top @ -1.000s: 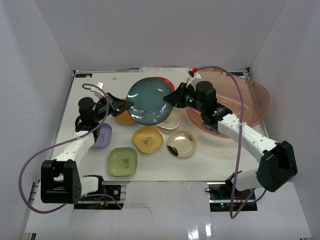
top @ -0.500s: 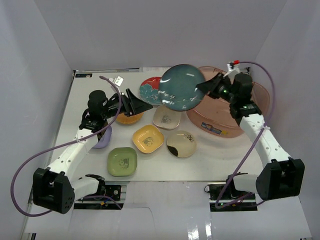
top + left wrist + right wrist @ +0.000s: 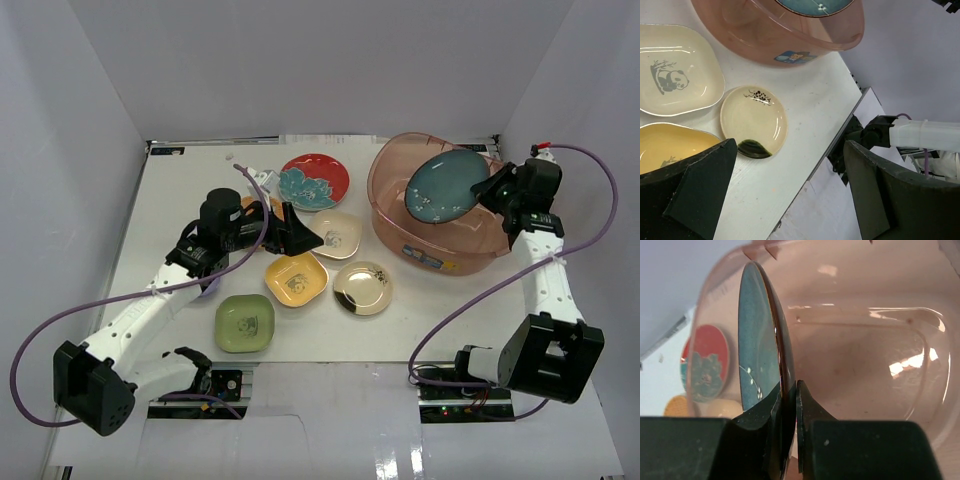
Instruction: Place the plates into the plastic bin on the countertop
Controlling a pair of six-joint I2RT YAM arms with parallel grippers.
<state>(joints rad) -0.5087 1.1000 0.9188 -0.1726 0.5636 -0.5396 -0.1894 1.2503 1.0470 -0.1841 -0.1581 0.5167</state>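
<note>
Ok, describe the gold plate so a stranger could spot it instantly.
Find the pinkish plastic bin on the countertop, right side. Just off its near-left wall lies the gold plate: round, glossy, dark patch at its rim, unlike the squarish cream plate and yellow plate beside it.

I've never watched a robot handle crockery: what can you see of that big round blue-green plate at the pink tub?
The round dark teal plate looks like glazed ceramic, with small white flecks and a thin brownish rim. It is held at a slant inside the translucent pinkish plastic bin. The right gripper pinches its rim between two black fingers. Whether it touches the bin's floor cannot be told.
</note>
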